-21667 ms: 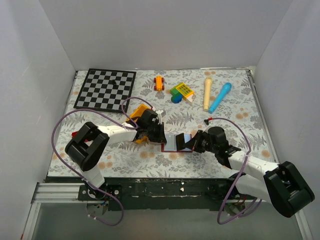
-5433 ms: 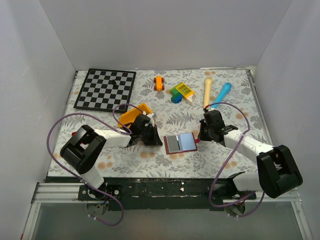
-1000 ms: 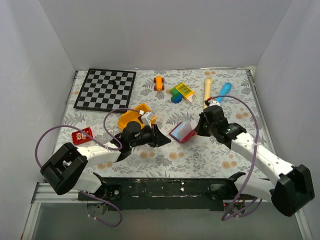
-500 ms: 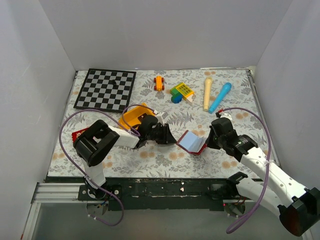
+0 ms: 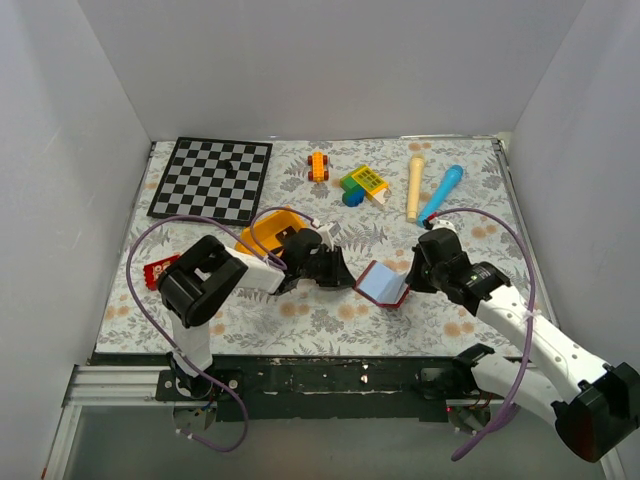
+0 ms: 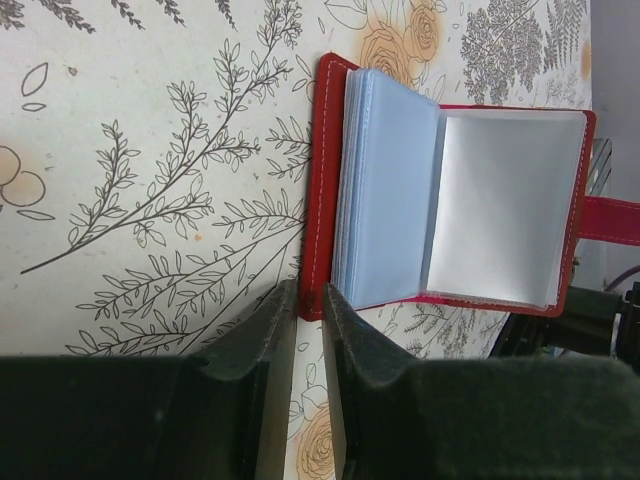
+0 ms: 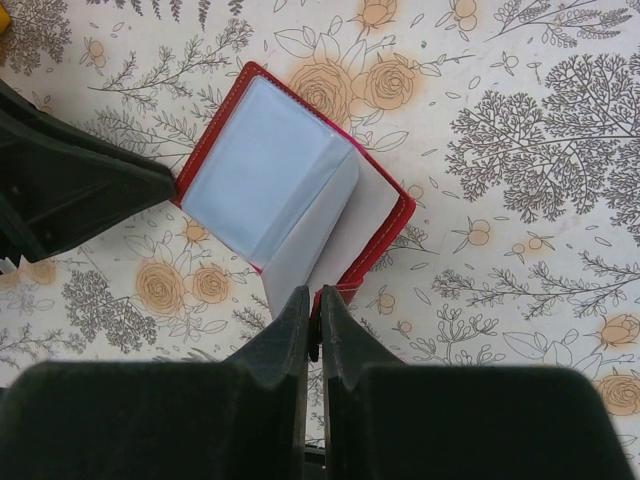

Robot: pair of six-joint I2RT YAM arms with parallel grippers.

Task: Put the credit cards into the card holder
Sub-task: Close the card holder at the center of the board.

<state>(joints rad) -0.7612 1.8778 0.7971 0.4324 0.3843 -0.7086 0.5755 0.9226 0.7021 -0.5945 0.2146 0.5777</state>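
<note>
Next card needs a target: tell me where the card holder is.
Top view: the card holder is open at front centre, between the left gripper and right gripper, right of the yellow bin.

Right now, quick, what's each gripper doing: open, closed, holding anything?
Left gripper: slightly open, at the cover edge of the card holder.
Right gripper: closed, gripping the card holder's opposite edge.
</note>
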